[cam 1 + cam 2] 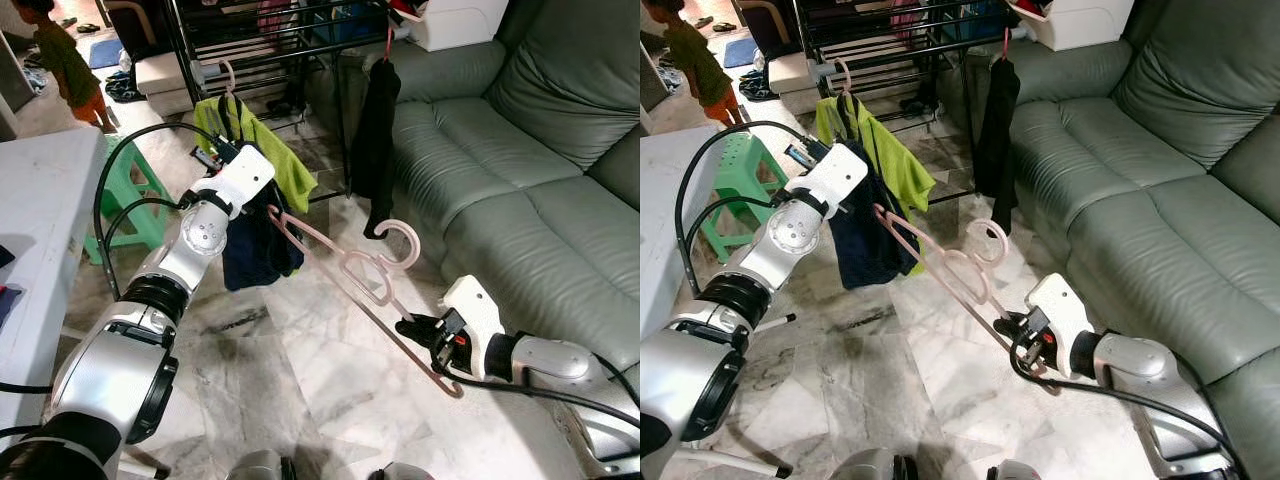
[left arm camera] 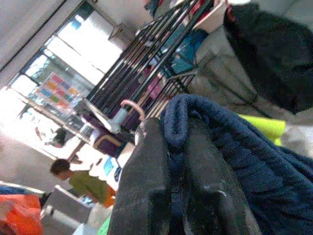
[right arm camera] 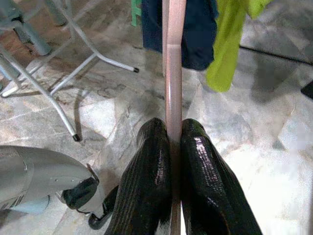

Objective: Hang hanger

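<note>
Lower right of the left eye view: my right gripper is clamped on the sloping shoulder arm of the pink hanger, which runs diagonally up toward frame centre, its hook curling free in the air above the marble floor. I judge the far-end grip is there to give reach, so the hook can be swung toward a rail. At centre left my left gripper sits up by the dark navy garment, beside a lime green cloth that hangs on another hanger off the black drying rack along the top edge. A black garment hangs at upper centre, next to the green sofa on the right. A person in a green top stands at upper left; a green stool is at left.

Right eye view: same layout. The hanger's upper end lies near the left gripper and the navy garment; I cannot tell whether they touch.

Left wrist view: the fingers are pinched shut on a fold of navy fabric, frame centre. I take this as holding the garment steady for the hanger. The rack bars cross the upper half. A coloured panel at left is too blurred to read.

Right wrist view: both fingers squeeze the pink bar, which runs straight up the frame centre toward the navy and lime cloths. White table legs stand at upper left.

No legible brand, label or writing anywhere.
</note>
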`<state>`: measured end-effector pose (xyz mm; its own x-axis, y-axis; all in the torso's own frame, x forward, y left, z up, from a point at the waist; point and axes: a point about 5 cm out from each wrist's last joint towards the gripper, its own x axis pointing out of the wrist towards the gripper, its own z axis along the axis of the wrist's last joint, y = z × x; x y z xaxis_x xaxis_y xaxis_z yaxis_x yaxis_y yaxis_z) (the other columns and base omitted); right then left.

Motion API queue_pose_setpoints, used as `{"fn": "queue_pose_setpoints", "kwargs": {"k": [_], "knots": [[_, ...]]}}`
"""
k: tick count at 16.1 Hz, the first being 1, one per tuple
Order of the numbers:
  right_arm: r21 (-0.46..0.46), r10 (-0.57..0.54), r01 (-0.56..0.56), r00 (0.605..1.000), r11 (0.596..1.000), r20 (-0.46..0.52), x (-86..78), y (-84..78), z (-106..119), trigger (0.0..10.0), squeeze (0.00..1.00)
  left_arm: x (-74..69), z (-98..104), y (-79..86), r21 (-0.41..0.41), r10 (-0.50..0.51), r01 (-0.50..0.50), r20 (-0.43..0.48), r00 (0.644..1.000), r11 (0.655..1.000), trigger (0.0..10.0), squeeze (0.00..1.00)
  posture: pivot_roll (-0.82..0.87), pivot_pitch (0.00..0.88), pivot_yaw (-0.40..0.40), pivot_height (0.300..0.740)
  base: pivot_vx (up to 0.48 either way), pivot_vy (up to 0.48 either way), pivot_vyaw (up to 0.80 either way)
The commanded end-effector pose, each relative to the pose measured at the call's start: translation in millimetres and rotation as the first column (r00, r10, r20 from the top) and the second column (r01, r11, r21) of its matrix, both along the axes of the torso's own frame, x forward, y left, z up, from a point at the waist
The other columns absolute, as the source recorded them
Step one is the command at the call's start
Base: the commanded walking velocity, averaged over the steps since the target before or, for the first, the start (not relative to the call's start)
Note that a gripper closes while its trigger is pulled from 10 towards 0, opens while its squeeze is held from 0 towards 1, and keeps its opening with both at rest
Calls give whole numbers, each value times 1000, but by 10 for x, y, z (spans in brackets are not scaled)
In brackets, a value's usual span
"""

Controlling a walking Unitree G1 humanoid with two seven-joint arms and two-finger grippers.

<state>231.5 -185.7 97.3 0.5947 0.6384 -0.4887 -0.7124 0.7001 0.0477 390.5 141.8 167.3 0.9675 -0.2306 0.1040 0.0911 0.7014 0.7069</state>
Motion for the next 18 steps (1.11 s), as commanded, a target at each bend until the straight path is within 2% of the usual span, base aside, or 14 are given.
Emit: {"fn": "queue_pose_setpoints", "kwargs": {"k": [1,4,7,8,9,10,11,12,13,14,15,16,17,18], "knots": [[5,-51,51,998,999,-31,46,-5,-59,10000,0,21,235,-105,-56,-55,60,87,995,997,10000,0,-74,2,61,740,0,0,0],[46,-248,252,966,967,-79,188,-73,-172,10000,0,-58,336,-300,-113,-183,198,131,974,974,10000,0,-68,0,52,740,0,0,0],[82,-320,331,939,940,-126,246,-105,-225,10000,0,-169,336,-483,-130,-292,311,146,945,942,10000,0,-64,1,47,740,0,0,0],[101,-368,383,919,918,-142,304,-119,-240,10000,0,-288,310,-648,-127,-390,409,152,908,904,10000,0,-63,0,45,740,0,0,0],[110,-379,396,914,912,-146,326,-120,-239,10000,0,-335,292,-710,-126,-426,444,149,892,887,10000,0,-61,0,44,740,0,0,0],[146,-406,428,900,892,-159,375,-111,-222,10000,0,-467,223,-854,-118,-531,544,125,838,831,10000,0,-61,0,44,740,0,0,0],[173,-427,455,887,874,-174,409,-111,-210,10000,0,-556,193,-928,-117,-586,598,121,801,793,10000,0,-62,0,41,740,0,0,0],[240,-461,506,859,828,-221,471,-104,-180,10000,0,-731,143,-1062,-117,-673,682,113,731,722,10000,0,-60,0,40,740,0,0,0],[281,-489,548,834,788,-255,508,-111,-166,10000,0,-820,135,-1123,-110,-714,723,115,691,682,10000,0,-60,0,39,740,0,0,0],[314,-573,641,767,700,-288,590,-184,-153,10000,0,-947,142,-1205,-132,-770,779,121,627,613,10000,0,-58,0,38,740,0,0,0],[319,-593,662,749,678,-295,608,-203,-152,10000,0,-975,145,-1222,-138,-781,790,123,612,597,10000,0,-58,0,38,740,0,0,0],[351,-684,745,663,567,-303,690,-325,-120,10000,0,-1020,138,-1248,-150,-799,804,110,591,575,10000,0,-57,0,38,740,0,0,0],[438,-776,817,535,374,-335,793,-482,-13,10000,0,-1087,86,-1260,-145,-831,830,65,552,539,10000,0,-57,0,38,740,0,0,0],[520,-802,817,474,248,-363,852,-554,106,10000,0,-1121,40,-1253,-136,-848,843,37,529,520,10000,0,-57,0,38,740,0,0,0]]}}
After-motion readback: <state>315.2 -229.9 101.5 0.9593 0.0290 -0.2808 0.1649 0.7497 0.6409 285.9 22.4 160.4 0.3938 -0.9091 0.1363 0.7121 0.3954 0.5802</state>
